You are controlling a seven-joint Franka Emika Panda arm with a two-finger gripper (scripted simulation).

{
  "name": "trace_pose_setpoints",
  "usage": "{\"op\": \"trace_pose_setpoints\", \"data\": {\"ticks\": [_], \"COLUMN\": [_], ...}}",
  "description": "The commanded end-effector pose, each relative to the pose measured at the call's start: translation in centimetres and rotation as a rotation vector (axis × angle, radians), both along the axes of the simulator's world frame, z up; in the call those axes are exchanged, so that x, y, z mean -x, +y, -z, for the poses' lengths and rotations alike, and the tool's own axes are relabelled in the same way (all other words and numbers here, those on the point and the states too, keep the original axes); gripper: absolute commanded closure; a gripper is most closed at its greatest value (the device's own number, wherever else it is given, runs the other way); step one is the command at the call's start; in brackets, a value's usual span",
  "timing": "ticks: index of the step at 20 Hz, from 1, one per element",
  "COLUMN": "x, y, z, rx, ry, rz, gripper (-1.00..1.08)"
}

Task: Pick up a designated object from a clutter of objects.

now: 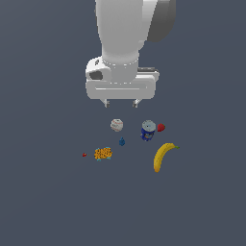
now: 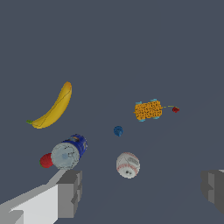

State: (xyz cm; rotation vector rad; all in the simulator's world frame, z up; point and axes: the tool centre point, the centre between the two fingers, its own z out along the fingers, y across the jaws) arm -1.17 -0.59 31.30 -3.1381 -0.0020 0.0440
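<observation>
Grey floor: banana (image 1: 163, 156) lies apart from raised hand (image 1: 121, 103).

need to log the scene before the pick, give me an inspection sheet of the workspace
surface: flat dark grey floor, no marks seen
job's thing: yellow banana with green stem tip, lying flat, apart from the rest, untouched
clutter: blue can with red strawberry right beside it; whitish baseball; small blue piece; orange speckled lump; tiny red bit
tool: tool open, empty, raised above the baseball and can
cables: nothing seen
surroundings: nothing seen
</observation>
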Motion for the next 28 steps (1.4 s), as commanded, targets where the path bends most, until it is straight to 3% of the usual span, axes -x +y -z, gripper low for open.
{"op": "trace_pose_setpoints", "data": {"ticks": [1, 11, 28], "x": [0.0, 0.1, -1.8], "y": [0.0, -2.8, 0.4], "z": [0.0, 0.5, 3.4], "rx": [0.000, 0.028, 0.029], "ry": [0.000, 0.010, 0.003], "rz": [0.000, 0.050, 0.153], "gripper": [-0.92, -0.92, -0.92]}}
